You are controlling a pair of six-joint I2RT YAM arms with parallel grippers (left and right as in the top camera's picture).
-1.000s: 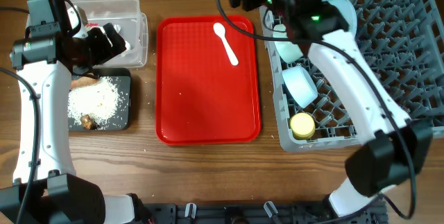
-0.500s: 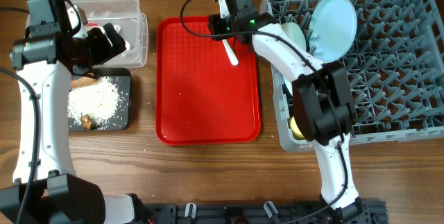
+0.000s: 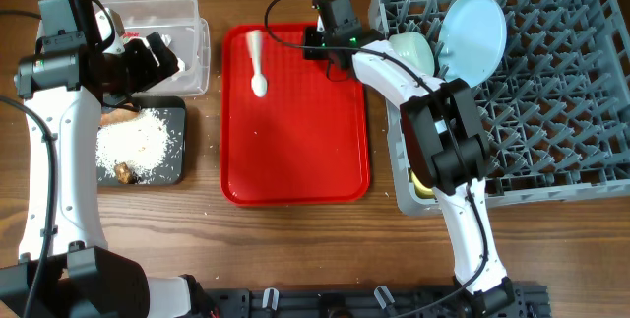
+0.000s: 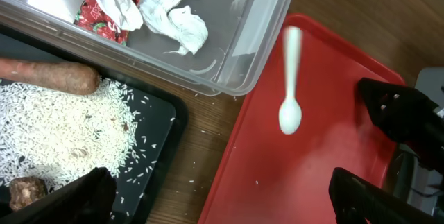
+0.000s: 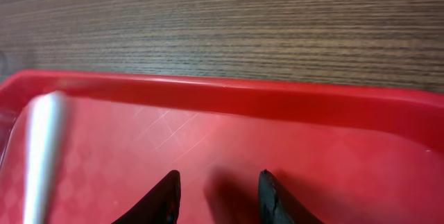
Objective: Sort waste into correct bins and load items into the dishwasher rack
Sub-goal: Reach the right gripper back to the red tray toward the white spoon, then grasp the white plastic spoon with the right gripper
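Where the white plastic spoon (image 3: 258, 62) lies: flat on the red tray (image 3: 295, 151), in the tray corner nearest the far and left edges of the tabletop, touched by neither claw.
Right claw (image 3: 317, 44): fingers apart with nothing between them, low over the tray's far rim, just beside the spoon on its right-edge side.
Left claw (image 4: 222, 189): spread wide and empty, hovering above the bins by the left edge.
Dishwasher rack (image 3: 551, 160): by the right edge; we see the pale blue plate (image 3: 472, 23), pale green bowl (image 3: 413, 47) and, half hidden by the arm, the yellow cup (image 3: 417, 184) inside.
Bins: clear tub (image 4: 250, 37) holds red wrapper (image 4: 97, 12) and white paper (image 4: 173, 19); black tray (image 4: 163, 134) holds rice (image 4: 62, 127), carrot-like stick (image 4: 48, 78) and brown lump (image 4: 24, 193).
Step in hand: we judge it the spoon pickup, the only dish we see outside the rack.
Next move: we would slide the right claw toward the left edge, set its fingers across the thin handle, drop to the tray, close, then carry to the rack.
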